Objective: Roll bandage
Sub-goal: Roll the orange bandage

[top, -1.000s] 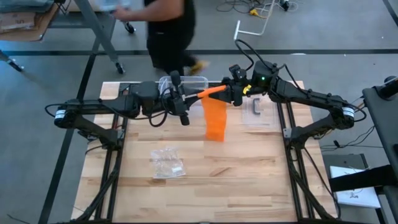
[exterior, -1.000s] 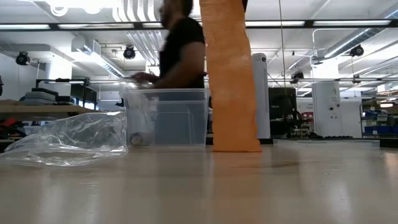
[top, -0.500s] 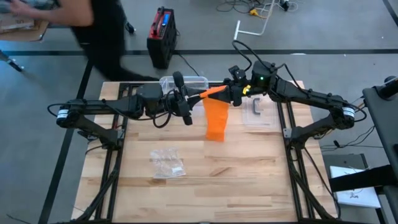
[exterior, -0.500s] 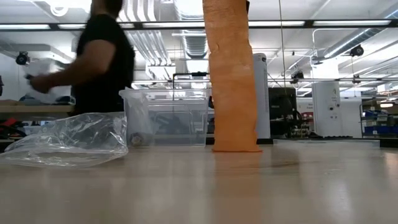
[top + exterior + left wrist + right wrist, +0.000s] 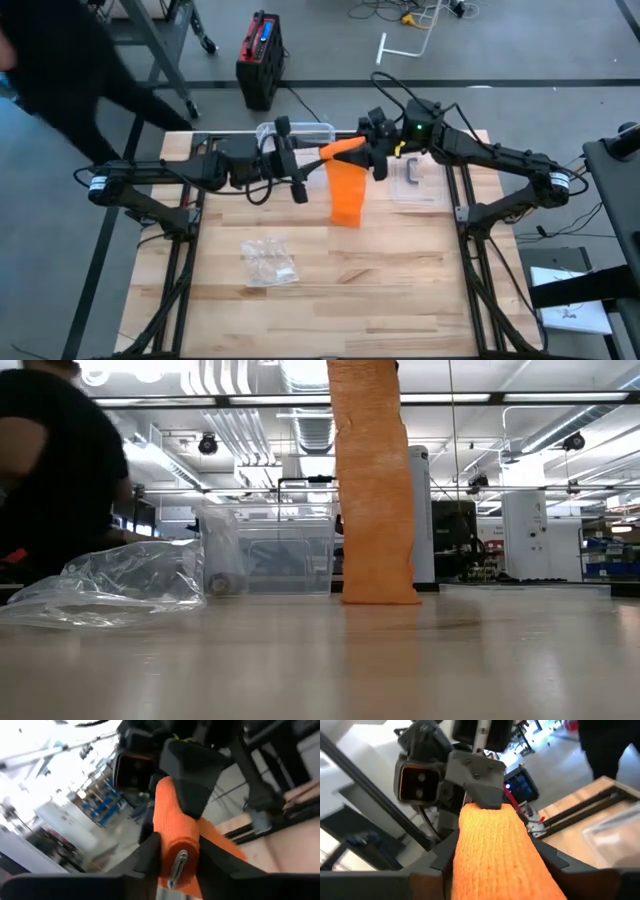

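High view, L to R: a person (image 5: pixel 60 80) in dark top at the far L edge, off the table (image 5: pixel 330 290). My left arm reaches in from the L side along the back of the table, left gripper (image 5: pixel 310 160) up off the wood near the middle-back. The orange bandage (image 5: pixel 347 192) sits between my 2 grippers: its rolled end (image 5: pixel 340 150) is lifted and bridges the gap, and the loose tail hangs straight down from there w/ its bottom edge on the table. In the left wrist view my fingers (image 5: pixel 150 855) sit either side of the roll, pinching it (a metal clip (image 5: pixel 177 862) shows on its end face). My right gripper (image 5: pixel 368 152) comes in from the R and meets the same roll at the other end; in the right wrist view my right fingers (image 5: pixel 445 855) flank the orange strip close on both sides, closed in on it.

Other bits: clear plastic bag (image 5: pixel 268 262) lies crumpled on the wood nearer the front-L, well apart from the bandage. A clear bin (image 5: pixel 300 132) stands at the back edge just behind the grippers. Its lid (image 5: pixel 412 178) w/ dark handle lies flat to the R of the bandage, under my right arm. Red-black box (image 5: pixel 260 50) on the floor behind the table.
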`<act>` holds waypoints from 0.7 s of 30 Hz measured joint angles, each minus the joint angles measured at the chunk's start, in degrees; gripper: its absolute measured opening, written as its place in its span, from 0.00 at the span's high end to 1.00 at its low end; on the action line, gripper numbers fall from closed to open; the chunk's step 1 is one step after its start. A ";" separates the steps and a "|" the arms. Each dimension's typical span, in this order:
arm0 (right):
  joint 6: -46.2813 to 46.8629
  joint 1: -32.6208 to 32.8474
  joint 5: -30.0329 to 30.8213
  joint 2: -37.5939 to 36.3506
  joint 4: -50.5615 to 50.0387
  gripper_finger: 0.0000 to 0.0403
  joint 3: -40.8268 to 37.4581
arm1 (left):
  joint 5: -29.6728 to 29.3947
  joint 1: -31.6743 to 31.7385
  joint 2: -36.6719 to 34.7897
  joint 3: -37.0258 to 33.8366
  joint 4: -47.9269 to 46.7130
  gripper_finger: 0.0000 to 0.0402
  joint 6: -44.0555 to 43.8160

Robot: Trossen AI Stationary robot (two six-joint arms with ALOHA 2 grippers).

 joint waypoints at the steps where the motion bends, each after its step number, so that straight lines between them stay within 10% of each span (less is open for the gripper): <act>1: -1.95 0.00 0.01 0.00 0.17 0.62 0.00 | 0.02 -0.07 -0.31 0.00 -0.51 0.74 -2.49; 13: -34.13 0.15 -0.61 -0.11 -0.10 0.65 0.02 | 9.82 1.16 -3.92 0.00 -9.21 0.34 -29.84; 21: -44.32 0.44 -0.55 -0.13 -0.69 0.67 0.02 | 13.02 4.18 -3.50 0.11 -4.33 0.32 -32.83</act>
